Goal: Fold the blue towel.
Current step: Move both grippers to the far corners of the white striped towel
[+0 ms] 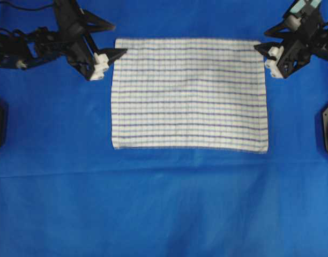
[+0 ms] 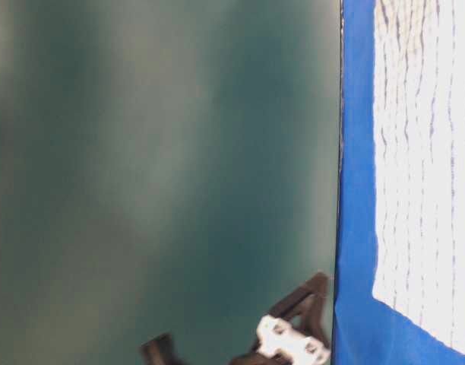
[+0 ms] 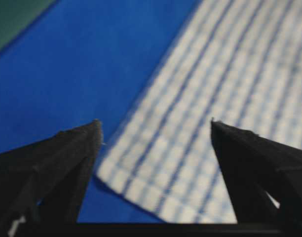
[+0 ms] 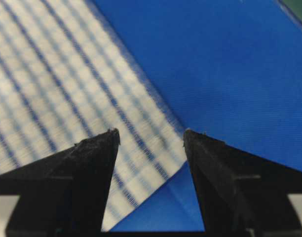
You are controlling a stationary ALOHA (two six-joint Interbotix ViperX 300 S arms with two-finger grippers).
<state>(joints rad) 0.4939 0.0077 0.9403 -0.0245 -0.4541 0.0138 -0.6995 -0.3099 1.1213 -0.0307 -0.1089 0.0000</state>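
The blue towel (image 1: 189, 94) lies flat on the blue cloth (image 1: 153, 203) covering the bench. The left gripper (image 1: 111, 58) and right gripper (image 1: 265, 56) flank the towel's two far corners, jaws wide, holding nothing. Pinch each corner squarely and lift both evenly. Nothing else near the towel obstructs.

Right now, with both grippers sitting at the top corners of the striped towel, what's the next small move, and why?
Probably lower both grippers onto the corners and close. The blue towel lies flat and unfolded on the blue cloth. The left gripper and right gripper are open, each framing a far corner, and neither holds anything. Pinching both corners would let them draw that edge over toward the near edge.
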